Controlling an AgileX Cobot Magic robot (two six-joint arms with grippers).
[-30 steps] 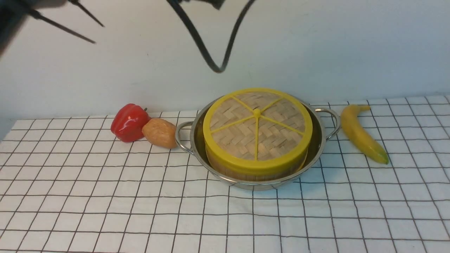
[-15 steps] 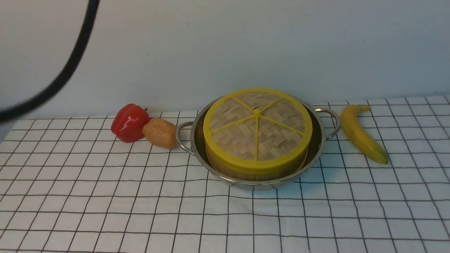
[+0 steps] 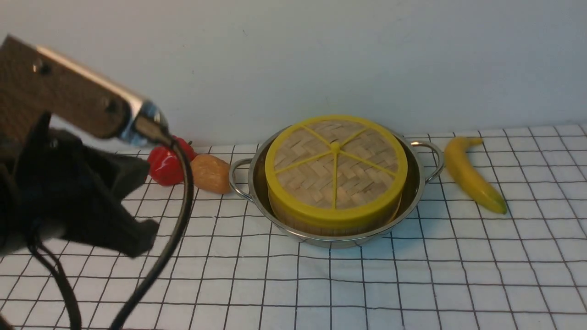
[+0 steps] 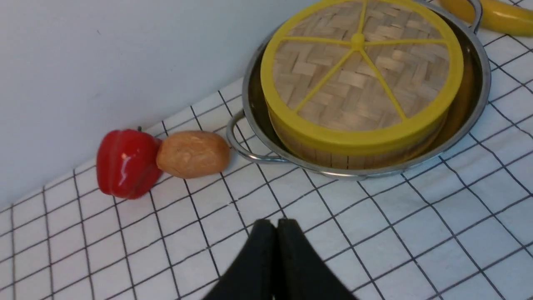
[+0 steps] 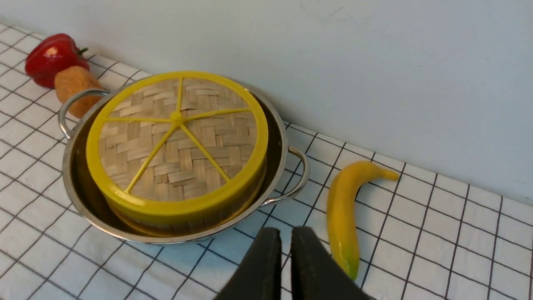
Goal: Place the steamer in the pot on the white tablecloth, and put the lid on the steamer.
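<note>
The steel pot (image 3: pixel 415 192) stands on the white tablecloth (image 3: pixel 412 284) near the back wall. Inside it sits the steamer (image 3: pixel 321 227), of which only the slatted side wall shows. The woven lid (image 3: pixel 335 160) lies flat on top and hides the steamer's inside. My left arm (image 3: pixel 82 192) looms close at the left of the front view, well apart from the pot. The left gripper (image 4: pixel 275 227) is shut and holds nothing, above the cloth in front of the pot's handle. A thin gap shows between the fingers of the right gripper (image 5: pixel 285 235), which is empty and hovers between pot and banana.
A red pepper (image 3: pixel 163 165) and a brown potato-like piece (image 3: pixel 210 173) lie left of the pot, the arm's cable crossing in front of them. A banana (image 3: pixel 472 176) lies to the pot's right. The wall rises just behind the pot.
My left arm has swung into the front view at the left, where only a blurred cable showed before, and now partly covers the pepper. Pot, steamer and lid have not moved.
</note>
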